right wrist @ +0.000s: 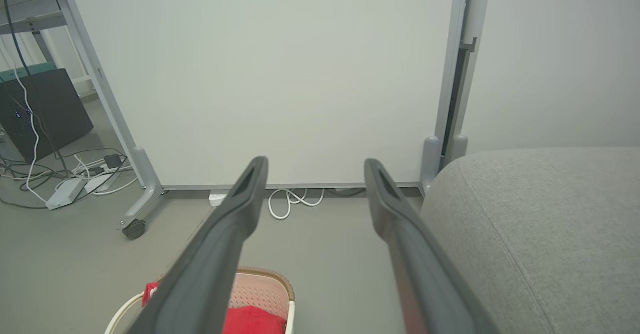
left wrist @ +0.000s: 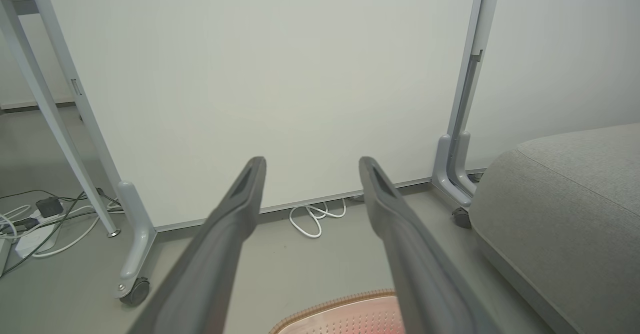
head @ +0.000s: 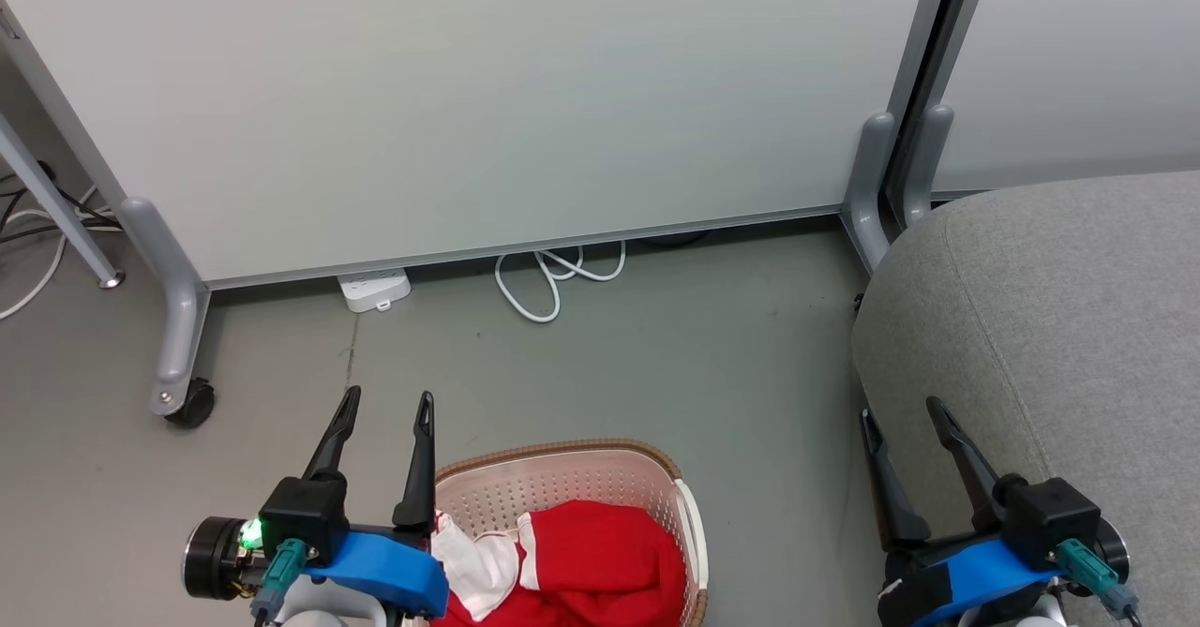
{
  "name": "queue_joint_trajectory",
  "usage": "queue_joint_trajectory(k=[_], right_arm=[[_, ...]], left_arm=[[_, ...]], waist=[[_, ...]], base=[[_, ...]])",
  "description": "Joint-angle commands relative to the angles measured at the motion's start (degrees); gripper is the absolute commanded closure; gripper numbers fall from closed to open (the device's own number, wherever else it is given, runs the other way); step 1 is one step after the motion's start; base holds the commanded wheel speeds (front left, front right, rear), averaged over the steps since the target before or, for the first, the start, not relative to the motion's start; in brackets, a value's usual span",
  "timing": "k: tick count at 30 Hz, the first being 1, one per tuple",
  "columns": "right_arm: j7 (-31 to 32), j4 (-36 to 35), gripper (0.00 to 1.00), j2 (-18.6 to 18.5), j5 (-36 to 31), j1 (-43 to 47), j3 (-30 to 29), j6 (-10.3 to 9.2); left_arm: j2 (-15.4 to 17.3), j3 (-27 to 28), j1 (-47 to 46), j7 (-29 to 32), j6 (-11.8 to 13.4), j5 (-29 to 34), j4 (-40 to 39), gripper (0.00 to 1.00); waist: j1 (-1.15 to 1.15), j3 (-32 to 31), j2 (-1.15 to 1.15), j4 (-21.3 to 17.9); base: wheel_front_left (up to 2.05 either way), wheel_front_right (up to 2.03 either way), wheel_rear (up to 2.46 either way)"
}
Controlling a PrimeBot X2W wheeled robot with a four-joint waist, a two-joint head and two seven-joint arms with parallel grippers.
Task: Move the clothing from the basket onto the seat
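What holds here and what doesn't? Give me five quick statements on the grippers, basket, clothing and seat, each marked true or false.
1. The clothing lies in the basket. True.
2. The left gripper is shut on the clothing. False: it is open above the basket's left edge and holds nothing.
3. The seat is to the right of the basket. True.
4. A red garment lies on the seat. False: the red fabric in view is in the basket.
5. The right gripper is open. True.
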Motion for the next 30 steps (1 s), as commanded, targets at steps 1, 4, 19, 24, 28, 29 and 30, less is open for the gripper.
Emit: queue_joint_trajectory(k=[1,4,19,24,28,29,30], right_arm=[[-0.22,0.18,0.00,-0.35,0.28,-0.47,-0.03,0.03],[-0.22,0.45,0.00,-0.35,0.51,-0.45,0.02,0.03],[-0.22,1.07,0.00,-0.31,0.94,-0.86,-0.98,0.03],[-0.22,0.43,0.00,-0.31,0.52,-1.76,0.10,0.03],[-0.21,0.03,0.00,-0.31,0.50,-2.87,1.13,0.03],[-0.21,-0.13,0.00,-0.32,0.50,-3.26,1.28,0.03],[-0.22,-0.20,0.00,-0.32,0.43,-3.82,1.36,0.03]], left_arm=[[0.13,-0.16,-0.55,-0.28,-0.11,-0.20,0.20,0.00],[0.13,-0.20,-0.49,-0.28,-0.07,-0.28,0.31,0.00],[0.11,-1.38,-1.91,-0.28,-0.88,1.15,2.37,0.00],[0.76,-3.31,-4.12,-0.28,-1.73,2.29,5.50,0.00],[2.17,-6.46,-7.17,-0.28,-2.16,3.35,9.38,0.00],[2.46,-7.23,-8.07,-0.28,-2.28,3.61,10.33,0.00],[2.85,-8.13,-9.11,-0.28,-2.37,3.67,11.23,0.00]], waist=[[0.00,-0.04,0.00,0.00],[0.00,-0.08,0.00,-0.02],[0.00,0.61,0.00,-0.58],[0.00,2.13,0.00,-1.82],[0.00,4.43,0.00,-3.16],[0.00,5.11,0.00,-3.53],[0.00,5.98,0.00,-3.88]], base=[[0.00,0.00,0.00],[0.00,0.00,0.00],[0.00,0.00,0.00],[0.00,0.00,0.00],[0.00,0.00,0.00],[0.00,0.00,0.00],[0.00,0.00,0.00]])
